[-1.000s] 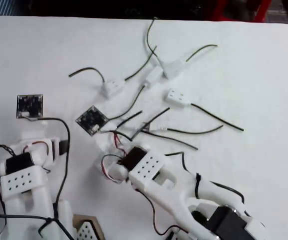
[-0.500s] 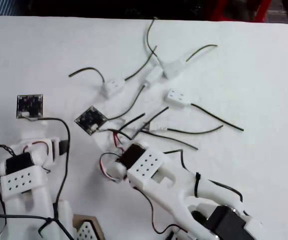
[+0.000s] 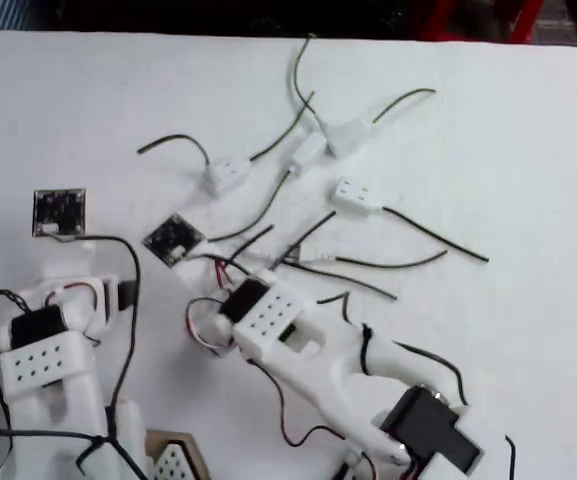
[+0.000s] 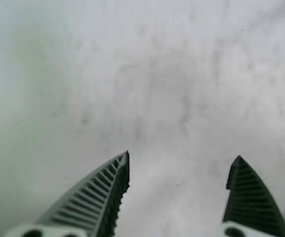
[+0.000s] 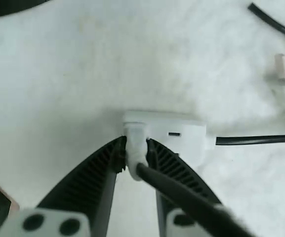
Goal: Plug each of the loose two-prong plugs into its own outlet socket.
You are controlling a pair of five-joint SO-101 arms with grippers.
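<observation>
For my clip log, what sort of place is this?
Probably a robotics test bench: white table, loose sockets on short wires, right gripper shut on a plug.

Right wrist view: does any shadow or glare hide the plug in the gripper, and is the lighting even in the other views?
Right wrist view: no glare; the plug in the right gripper is evenly lit, though white against the white socket block. Left wrist view: the table is mottled with soft grey shading. High view: flat bright light, hardly any shadows.
</observation>
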